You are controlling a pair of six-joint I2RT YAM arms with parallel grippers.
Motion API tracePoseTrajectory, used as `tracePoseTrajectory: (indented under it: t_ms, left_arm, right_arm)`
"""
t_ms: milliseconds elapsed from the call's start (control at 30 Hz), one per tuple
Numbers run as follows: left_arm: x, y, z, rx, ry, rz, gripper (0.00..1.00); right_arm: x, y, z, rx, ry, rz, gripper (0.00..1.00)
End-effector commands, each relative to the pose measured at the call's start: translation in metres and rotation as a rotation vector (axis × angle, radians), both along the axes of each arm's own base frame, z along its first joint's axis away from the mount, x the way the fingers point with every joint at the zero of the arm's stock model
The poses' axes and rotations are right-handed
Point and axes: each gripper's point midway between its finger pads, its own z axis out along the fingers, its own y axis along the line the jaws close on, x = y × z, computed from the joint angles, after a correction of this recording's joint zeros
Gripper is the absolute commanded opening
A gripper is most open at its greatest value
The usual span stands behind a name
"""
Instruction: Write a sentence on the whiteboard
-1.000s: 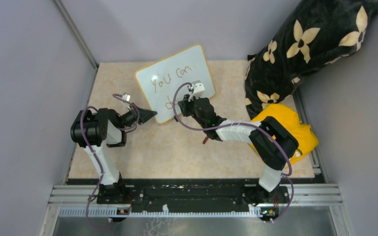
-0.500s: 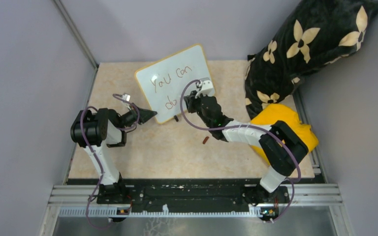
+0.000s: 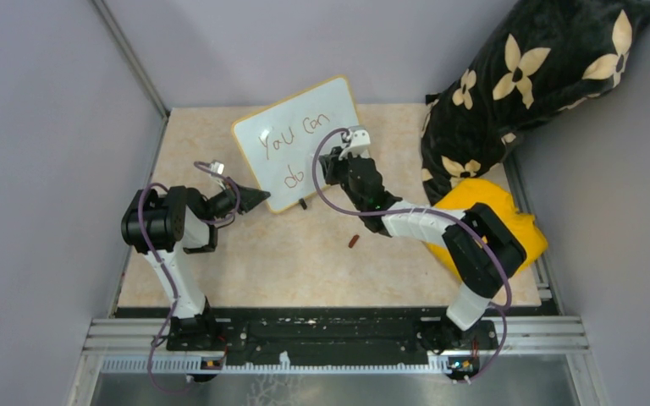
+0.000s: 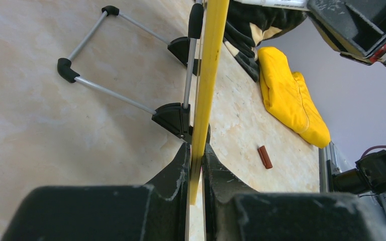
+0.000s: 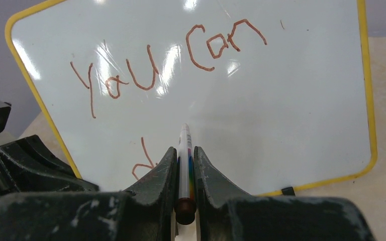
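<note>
The whiteboard (image 3: 305, 127), white with a yellow frame, stands tilted at the back of the table. It carries the sentence (image 3: 292, 139) in brown-red: "You can" on top and "do" below. My left gripper (image 3: 258, 200) is shut on the board's lower left edge, and the yellow frame (image 4: 208, 75) runs between its fingers (image 4: 196, 148). My right gripper (image 3: 328, 169) is shut on a marker (image 5: 184, 155). In the right wrist view (image 5: 183, 150) the tip points at the board (image 5: 281, 100), right of the "d" (image 5: 143, 158). I cannot tell whether the tip touches.
A brown marker cap (image 3: 354, 241) lies on the table in front of the board (image 4: 265, 156). A yellow cloth (image 3: 495, 224) and a black flowered pillow (image 3: 525, 76) fill the right side. The board's wire stand (image 4: 105, 93) reaches behind it. Walls close in left and back.
My right gripper has moved up with the marker, and "do" now shows on the second line. The left gripper and the board have not moved.
</note>
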Motion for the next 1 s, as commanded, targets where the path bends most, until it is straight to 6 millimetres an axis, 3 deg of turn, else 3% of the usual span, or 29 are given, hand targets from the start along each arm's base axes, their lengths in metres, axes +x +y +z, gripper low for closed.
tracePoseTrajectory:
  t_ms: [0, 533, 967]
  left_arm:
    - [-0.001, -0.005, 0.009, -0.004, -0.059, -0.03, 0.0]
    - [-0.001, -0.005, 0.01, -0.003, -0.059, -0.03, 0.0]
    - [-0.001, -0.005, 0.009, -0.003, -0.057, -0.028, 0.0]
  right_arm:
    - [0.011, 0.008, 0.021, 0.047, -0.048, 0.005, 0.0]
    - [0.015, 0.003, -0.014, 0.004, 0.011, -0.019, 0.0]
    - [0.005, -0.005, -0.033, -0.001, 0.049, -0.022, 0.0]
